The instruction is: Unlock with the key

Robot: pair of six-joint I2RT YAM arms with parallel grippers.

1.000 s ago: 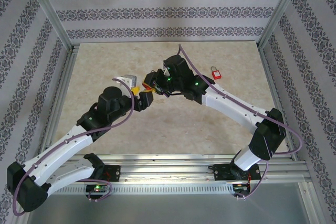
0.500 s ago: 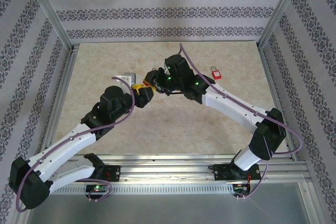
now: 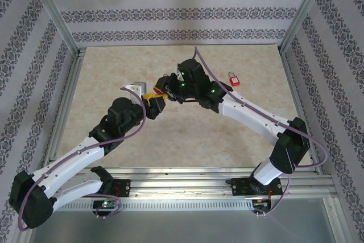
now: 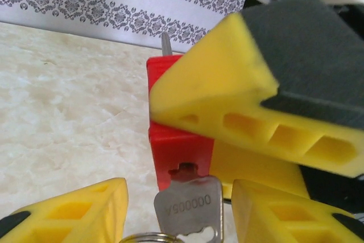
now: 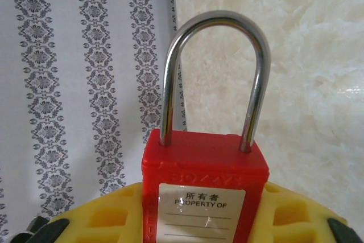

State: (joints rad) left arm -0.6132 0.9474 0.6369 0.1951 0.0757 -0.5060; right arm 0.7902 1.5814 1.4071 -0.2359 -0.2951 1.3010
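My right gripper (image 5: pixel 199 217) is shut on a red padlock (image 5: pixel 202 163), its yellow fingers (image 5: pixel 96 217) pressing both sides of the body. The steel shackle (image 5: pixel 216 24) is seated in the body at both ends. In the left wrist view the silver key (image 4: pixel 187 203) sits in the keyhole on the padlock's (image 4: pixel 170 146) underside, with a key ring (image 4: pixel 148 237) below it. My left gripper (image 4: pixel 179 185) is open, one finger (image 4: pixel 85 209) on each side of the key head with a small gap. From above, the left gripper (image 3: pixel 154 102) meets the right gripper (image 3: pixel 166 90) mid-table.
A second red padlock (image 3: pixel 233 78) lies on the marble-patterned table (image 3: pixel 114 72) to the right of the arms. The left arm's wrist camera sits just left of the grippers. Patterned walls and aluminium posts (image 3: pixel 54 9) enclose the table.
My left arm has barely moved, but its jaws have narrowed. The right arm and padlock have stayed still.
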